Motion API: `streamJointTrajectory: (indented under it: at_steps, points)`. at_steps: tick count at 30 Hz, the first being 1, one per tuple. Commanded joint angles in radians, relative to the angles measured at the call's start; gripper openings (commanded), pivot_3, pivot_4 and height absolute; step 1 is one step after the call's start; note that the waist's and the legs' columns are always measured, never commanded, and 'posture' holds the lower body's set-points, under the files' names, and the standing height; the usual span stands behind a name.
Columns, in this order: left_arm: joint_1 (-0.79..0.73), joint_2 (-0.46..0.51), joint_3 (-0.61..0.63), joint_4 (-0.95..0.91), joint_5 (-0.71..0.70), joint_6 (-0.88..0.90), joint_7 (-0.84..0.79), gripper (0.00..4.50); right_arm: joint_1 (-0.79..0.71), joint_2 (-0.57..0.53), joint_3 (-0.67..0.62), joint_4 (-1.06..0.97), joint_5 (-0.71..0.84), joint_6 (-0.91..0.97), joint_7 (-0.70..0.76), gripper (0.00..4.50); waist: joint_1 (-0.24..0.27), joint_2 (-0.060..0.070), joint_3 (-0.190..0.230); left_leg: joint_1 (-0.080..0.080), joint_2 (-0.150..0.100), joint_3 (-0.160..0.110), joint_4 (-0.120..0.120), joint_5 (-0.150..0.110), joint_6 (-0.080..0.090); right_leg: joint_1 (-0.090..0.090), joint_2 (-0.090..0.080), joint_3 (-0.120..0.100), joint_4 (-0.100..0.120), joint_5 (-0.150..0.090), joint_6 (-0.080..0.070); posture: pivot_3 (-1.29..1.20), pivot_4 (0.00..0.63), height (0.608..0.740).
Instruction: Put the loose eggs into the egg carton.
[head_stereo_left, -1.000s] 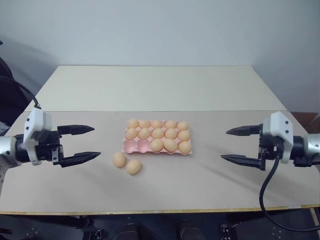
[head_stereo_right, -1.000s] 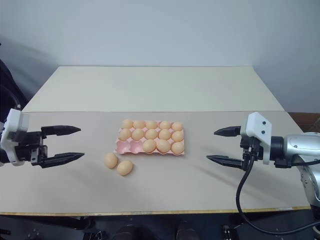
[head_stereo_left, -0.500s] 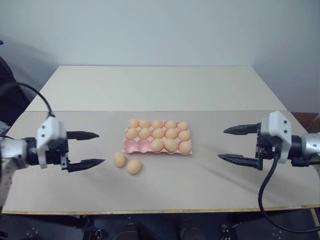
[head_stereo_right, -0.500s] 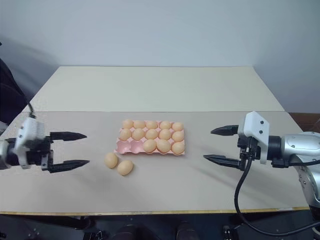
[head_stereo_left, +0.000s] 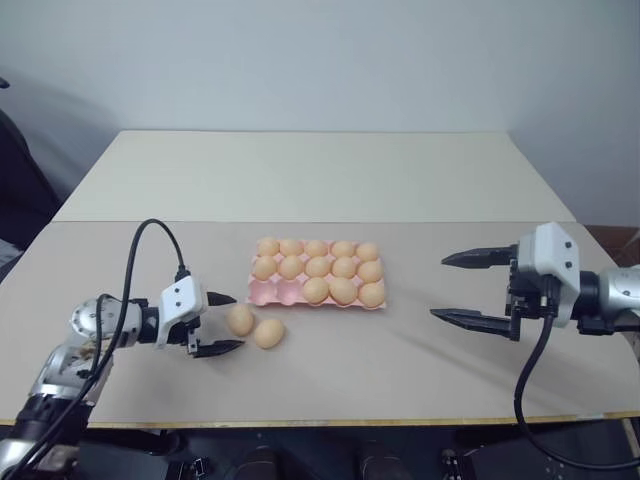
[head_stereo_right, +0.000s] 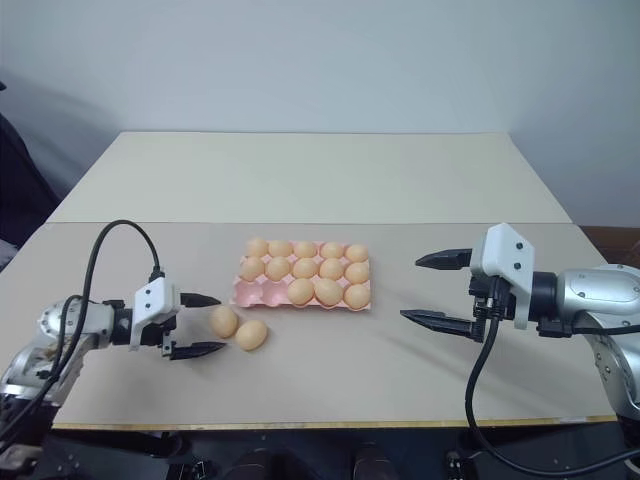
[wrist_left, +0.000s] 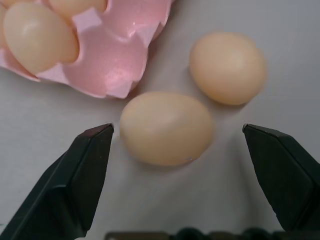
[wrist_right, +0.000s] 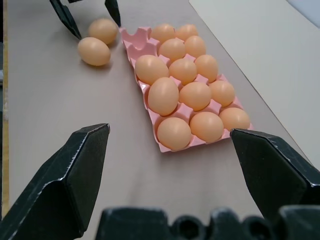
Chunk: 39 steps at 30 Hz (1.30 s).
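Nearest the table's (head_stereo_left: 420, 380) front edge relative to the egg carton (head_stereo_left: 262, 292): left gripper (head_stereo_left: 222, 323), low over the surface, fingers spread wide, nothing held. Bracketing the nearer of two loose eggs (head_stereo_left: 239, 319) in the left wrist view, one black finger on each side, no contact visible. Second loose egg (head_stereo_left: 267, 333) just beside the first, both lying just off the carton's near-left corner, close to two vacant pink cups at that corner. Only two loose eggs to be seen on the table, not four.

Right gripper (head_stereo_left: 475, 290) off the carton's right side, well apart from it, raised above the table, fingers wide apart, empty, pointing toward the carton.

Carton itself mid-table, flat, no lid, thirteen cups filled, remaining two cups at the near-left end bare.

Step in hand, judged: approach to grasp the first loose egg with the left gripper. Next move calls for closing gently around the egg's middle without nudging its neighbour, lifting clear, then short carry to one of the vacant corner cups. Risk: smooth oval slipping or rolling under uneven squeeze.
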Motion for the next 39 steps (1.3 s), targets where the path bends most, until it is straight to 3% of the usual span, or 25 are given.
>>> streamJointTrajectory:
  at_steps: [1,4,10,14,18,20,26,32,38,39]
  points:
    - [-0.044,-0.028,-0.01,0.056,0.016,-0.055,0.005,4.5,0.008,-0.013,-0.045,-0.041,0.023,0.001,-0.018,4.47,0.001,0.0,0.0,0.0,0.0,0.0,0.0,0.0,0.0,0.0,0.0,0.0,0.0,0.0,0.0,0.0,0.15,0.74]
    - [-0.058,-0.043,-0.009,0.071,0.01,-0.069,-0.011,3.94,0.019,-0.013,-0.052,-0.05,0.028,0.005,-0.027,4.5,0.001,0.0,0.0,0.0,0.0,0.0,0.0,0.0,0.0,0.0,0.0,0.0,0.0,0.0,0.0,0.0,0.15,0.74]
    - [-0.04,-0.028,0.03,0.064,-0.041,-0.06,-0.06,2.2,0.034,-0.011,-0.056,-0.057,0.033,0.002,-0.041,4.5,-0.002,0.0,0.0,0.0,0.0,0.0,0.0,0.0,0.0,0.0,0.0,0.0,0.001,0.0,0.0,0.0,0.15,0.74]
    - [-0.01,0.026,0.077,0.002,-0.106,0.032,-0.102,2.16,0.035,-0.008,-0.048,-0.057,0.034,-0.002,-0.049,4.5,-0.006,0.0,0.0,0.0,0.0,0.0,0.0,0.0,0.0,0.0,0.0,0.0,0.001,0.0,0.0,0.0,0.15,0.74]
    - [0.035,0.181,0.143,-0.055,-0.198,0.104,-0.256,2.16,0.041,-0.005,-0.049,-0.055,0.04,-0.006,-0.053,4.5,-0.009,0.0,0.0,-0.001,0.001,0.0,-0.001,0.0,0.0,-0.001,0.0,0.0,0.0,0.0,0.0,0.0,0.15,0.74]
    - [0.012,0.192,0.168,-0.067,-0.237,0.132,-0.257,2.16,0.04,-0.003,-0.042,-0.052,0.036,-0.011,-0.056,4.5,-0.004,0.0,0.0,0.0,0.0,0.0,0.0,0.0,0.0,-0.001,0.0,0.0,0.001,0.0,0.0,0.0,0.15,0.74]
    - [-0.151,0.057,0.128,-0.148,-0.29,0.225,-0.145,2.16,0.023,0.006,-0.024,-0.051,0.036,-0.015,-0.068,4.5,0.027,0.0,0.0,0.002,0.0,0.0,0.002,0.0,0.0,0.005,0.0,-0.001,-0.001,-0.001,0.001,0.0,0.15,0.74]
    - [-0.309,-0.118,-0.055,-0.05,-0.116,0.113,-0.082,2.16,0.024,0.003,-0.035,-0.065,0.04,-0.01,-0.076,4.5,0.026,0.0,0.0,0.001,-0.001,-0.001,0.001,0.0,0.0,0.004,0.0,-0.001,-0.002,-0.001,0.001,0.0,0.15,0.74]
    - [-0.367,-0.187,-0.135,0.07,0.004,0.022,-0.048,2.16,0.05,0.003,-0.058,-0.098,0.052,0.004,-0.098,4.5,0.012,0.0,0.0,0.002,-0.001,-0.001,0.001,0.0,0.001,0.005,0.0,0.0,-0.002,0.0,0.001,0.0,0.15,0.74]
    - [-0.372,-0.191,-0.146,0.086,0.03,0.011,-0.03,2.49,0.056,0.003,-0.062,-0.104,0.054,0.006,-0.102,4.5,0.013,0.0,0.0,0.002,-0.001,-0.001,0.001,0.0,0.001,0.005,0.0,0.0,-0.002,0.0,0.001,0.0,0.15,0.74]
